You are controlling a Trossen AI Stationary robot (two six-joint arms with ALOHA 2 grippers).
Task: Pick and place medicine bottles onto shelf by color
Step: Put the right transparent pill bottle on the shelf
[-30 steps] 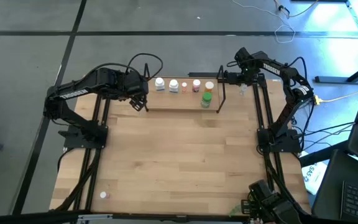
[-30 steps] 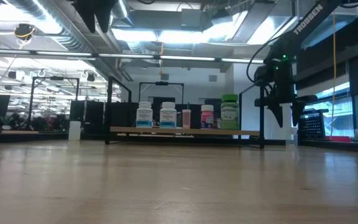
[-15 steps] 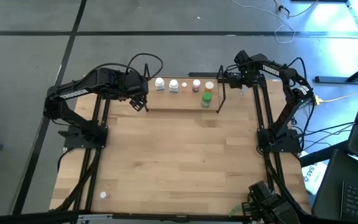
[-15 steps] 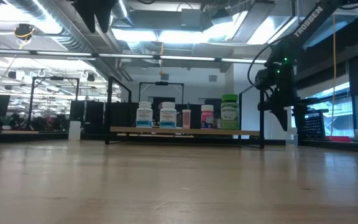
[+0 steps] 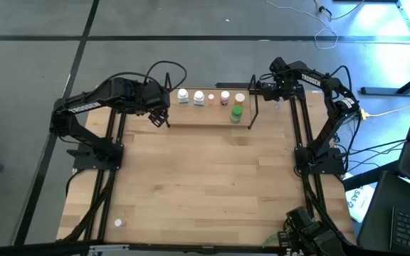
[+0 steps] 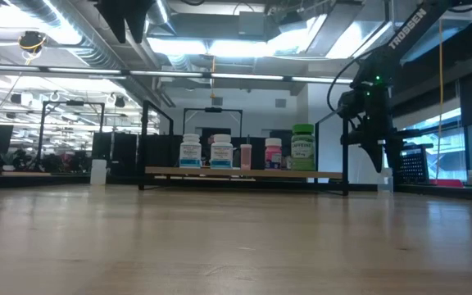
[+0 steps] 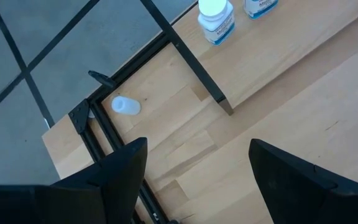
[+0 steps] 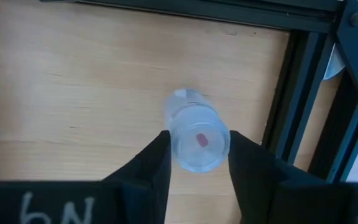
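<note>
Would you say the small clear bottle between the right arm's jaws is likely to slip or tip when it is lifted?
The clear bottle looks smooth and round, so it might slip or twist in the right gripper, whose jaws sit on either side of it. It seems nearly empty, so probably light. It stands upright on the table and could tip if nudged.

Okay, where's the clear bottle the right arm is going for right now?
The clear bottle sits between the right gripper fingers at the table's far right corner, just beyond the shelf end, beside the black table frame.
</note>
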